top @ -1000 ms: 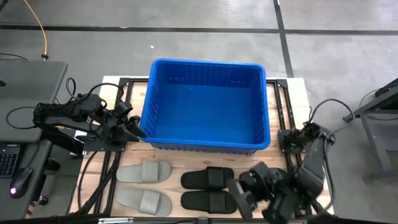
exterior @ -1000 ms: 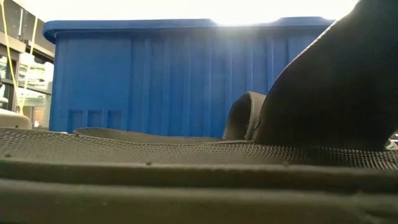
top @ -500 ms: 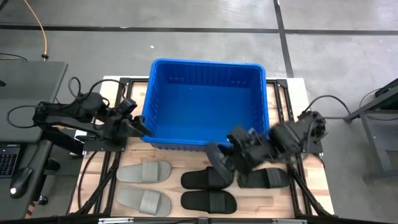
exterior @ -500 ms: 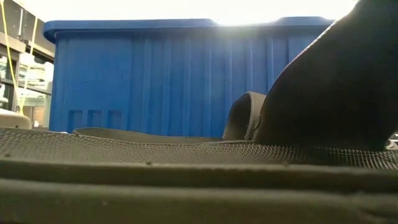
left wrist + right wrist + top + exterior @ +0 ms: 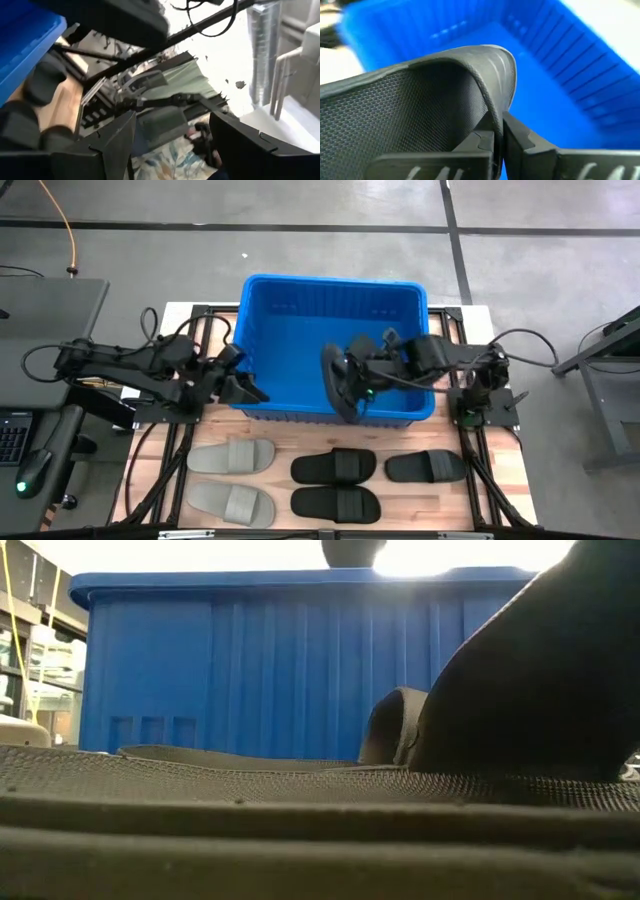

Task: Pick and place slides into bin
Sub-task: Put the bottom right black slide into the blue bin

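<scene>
A: Slides first, left to right. Two light grey slides (image 5: 231, 455) lie one behind the other on the counter (image 5: 480, 480) in front of the bin's left end. Then two black slides (image 5: 334, 467), one behind the other, in front of the bin's middle. Then a lone black slide (image 5: 425, 467) toward the right.

B: Arms?

A: Left pincer (image 5: 244, 389) is just beside the left wall of the bin (image 5: 415, 292), raised, near its front corner. Fingers stand apart, nothing between them. Moving in toward the bin.

B: And the right?

A: Right pincer (image 5: 362, 385) is over the bin's front half, clamped tight on a sixth slide, the held black slide (image 5: 338, 383). The grip is on the slide's strap; right wrist view shows the fingers (image 5: 517, 135) pinching the strap, which arches over the blue floor. Low view shows a dark shape just above the bin rim.

B: Risks?

A: My reading: the slide hangs close to the front wall. Released here, it might catch the rim and tip out onto the counter. A pinch on a flexible strap could also slip early, so carry it further inward before opening
</scene>
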Available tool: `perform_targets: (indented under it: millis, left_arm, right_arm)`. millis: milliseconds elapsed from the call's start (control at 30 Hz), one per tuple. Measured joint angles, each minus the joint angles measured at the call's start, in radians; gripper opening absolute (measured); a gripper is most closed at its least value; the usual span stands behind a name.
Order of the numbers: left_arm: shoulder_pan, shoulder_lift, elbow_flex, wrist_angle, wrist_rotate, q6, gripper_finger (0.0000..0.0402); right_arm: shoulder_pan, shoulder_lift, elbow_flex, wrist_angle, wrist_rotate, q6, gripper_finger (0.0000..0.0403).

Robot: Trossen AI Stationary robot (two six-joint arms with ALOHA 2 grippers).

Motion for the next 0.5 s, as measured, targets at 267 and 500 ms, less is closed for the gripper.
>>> perform_targets:
  millis: [267,500]
  left_arm:
    - [0.0,0.091,0.0,0.104,-0.093,-0.041,0.025]
    - [0.0,0.179,0.0,0.107,-0.114,-0.05,0.025]
  right_arm:
    - [-0.04,0.115,-0.001,0.036,0.095,-0.293,0.0]
    - [-0.006,0.141,-0.001,0.172,0.214,-0.466,0.0]
